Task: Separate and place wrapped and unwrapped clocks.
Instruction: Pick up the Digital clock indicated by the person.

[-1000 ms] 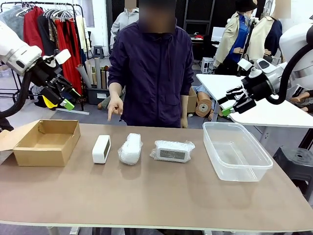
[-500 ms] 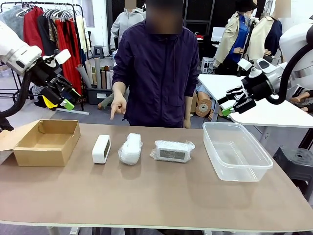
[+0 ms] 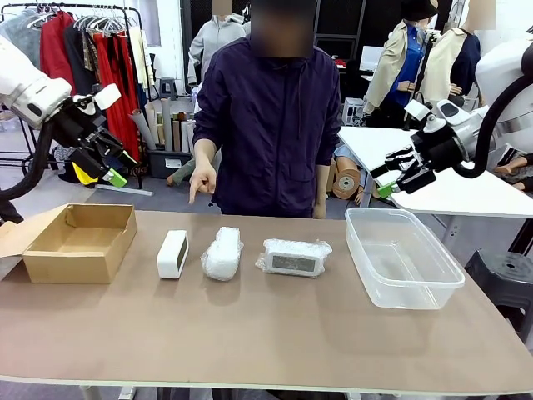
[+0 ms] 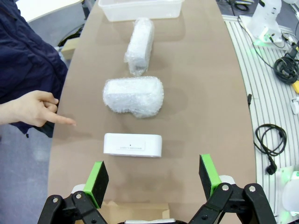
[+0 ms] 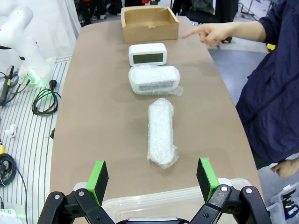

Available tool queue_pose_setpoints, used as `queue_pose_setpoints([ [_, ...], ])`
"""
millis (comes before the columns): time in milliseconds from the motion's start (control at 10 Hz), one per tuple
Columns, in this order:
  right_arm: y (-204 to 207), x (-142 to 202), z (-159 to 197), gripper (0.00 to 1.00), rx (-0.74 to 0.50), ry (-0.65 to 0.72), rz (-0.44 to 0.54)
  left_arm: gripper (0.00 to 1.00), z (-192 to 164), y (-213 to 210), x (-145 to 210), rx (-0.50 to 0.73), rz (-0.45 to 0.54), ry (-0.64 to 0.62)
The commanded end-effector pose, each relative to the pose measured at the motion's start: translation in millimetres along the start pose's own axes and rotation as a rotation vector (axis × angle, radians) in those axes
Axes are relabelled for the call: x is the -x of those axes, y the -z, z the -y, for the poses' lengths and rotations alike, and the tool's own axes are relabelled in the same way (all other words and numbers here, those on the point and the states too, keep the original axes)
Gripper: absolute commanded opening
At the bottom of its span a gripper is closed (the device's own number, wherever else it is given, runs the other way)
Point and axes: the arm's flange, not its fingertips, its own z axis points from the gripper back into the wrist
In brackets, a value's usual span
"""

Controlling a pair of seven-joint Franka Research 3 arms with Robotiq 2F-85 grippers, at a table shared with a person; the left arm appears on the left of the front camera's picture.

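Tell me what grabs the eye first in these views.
A row across the table's middle: a bare clock, then a bubble-wrapped clock and a second wrapped clock, between a cardboard box at left and a clear tub at right. The person's hand points down near the bare clock. The left end effector and right end effector hang open above the ends.

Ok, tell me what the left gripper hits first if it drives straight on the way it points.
Probably the bare white clock: it lies on the table nearest ahead of the open left gripper, roughly in line with it. A bubble-wrapped clock sits just beyond, and depth is unclear.
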Motion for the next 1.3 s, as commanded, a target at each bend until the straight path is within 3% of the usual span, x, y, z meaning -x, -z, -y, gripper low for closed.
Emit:
queue_pose_setpoints([
  [0, -1, -1, -1, 1.0, -0.001, -0.005, -0.005, 1.0, 1, -3, 1, 0.004, 0.005, 0.012],
  [500, 0, 0, 0, 1.0, 0.0, 0.0, 0.0, 1.0, 1, -3, 1, 0.004, 0.005, 0.012],
  [600, 13, -18, -2, 1.0, -0.044, 0.017, 0.011, 1.0, 1, -3, 1, 0.004, 0.005, 0.012],
  [1000, 100, -110, 0, 1.0, -0.007, 0.192, -0.111, 1.0, 1, -3, 1, 0.004, 0.005, 0.012],
  [1200, 142, -156, 3, 1.0, 0.054, 0.302, -0.238, 1.0, 1, -3, 1, 0.004, 0.005, 0.012],
])
